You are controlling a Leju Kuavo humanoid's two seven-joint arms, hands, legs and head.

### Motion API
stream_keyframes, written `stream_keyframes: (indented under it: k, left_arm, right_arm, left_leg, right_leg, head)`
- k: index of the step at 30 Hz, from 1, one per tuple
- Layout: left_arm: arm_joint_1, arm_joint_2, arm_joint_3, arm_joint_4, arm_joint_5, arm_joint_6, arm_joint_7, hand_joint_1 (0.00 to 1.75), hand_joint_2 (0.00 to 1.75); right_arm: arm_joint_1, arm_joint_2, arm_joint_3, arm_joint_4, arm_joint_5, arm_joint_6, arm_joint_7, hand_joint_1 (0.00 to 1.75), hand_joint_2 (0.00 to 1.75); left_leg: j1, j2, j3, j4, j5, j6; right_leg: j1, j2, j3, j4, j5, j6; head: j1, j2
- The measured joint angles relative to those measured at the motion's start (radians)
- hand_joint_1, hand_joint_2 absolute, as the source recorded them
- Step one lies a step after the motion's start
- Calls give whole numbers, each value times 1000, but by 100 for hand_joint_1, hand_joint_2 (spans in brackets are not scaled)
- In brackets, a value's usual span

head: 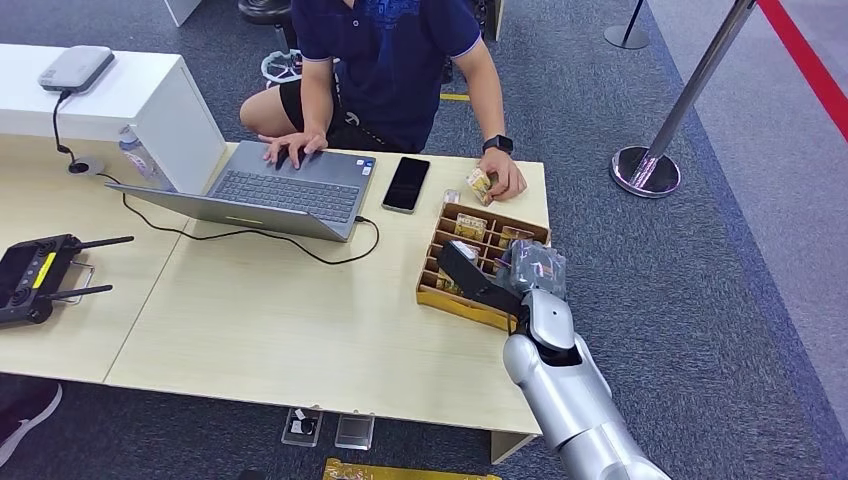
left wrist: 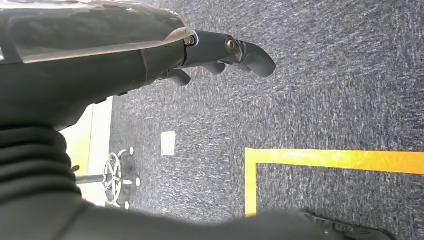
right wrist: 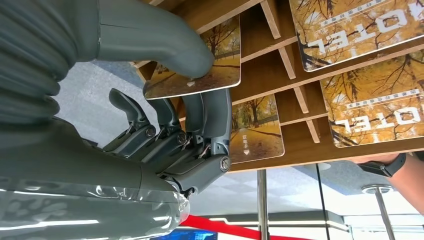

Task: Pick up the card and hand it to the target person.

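Card (right wrist: 200,75) pinched in right robot hand (right wrist: 170,120)

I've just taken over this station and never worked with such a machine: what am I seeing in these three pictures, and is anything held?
It is a two-armed humanoid robot. The head view looks down from its body onto a light wooden table with a laptop, a phone and a divided wooden card box; a person sits opposite. The silver right arm reaches to the box. The right wrist view, taken just behind the right hand, shows its thumb and fingers pinching a card with an autumn-tree picture at the box's slots. The left wrist view looks past the left hand, which holds nothing, at grey carpet.
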Motion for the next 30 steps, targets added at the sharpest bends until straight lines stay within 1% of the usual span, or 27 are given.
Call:
stream_keyframes:
  k: [30]
  left_arm:
    - [-5,0,-3,0,-4,-1,0,0,175]
  right_arm:
    - [-32,9,3,54,17,-49,-19,155,175]
  left_leg:
    - [0,0,0,0,0,0]
  right_leg:
    - [0,0,0,0,0,0]
  head:
    - [0,0]
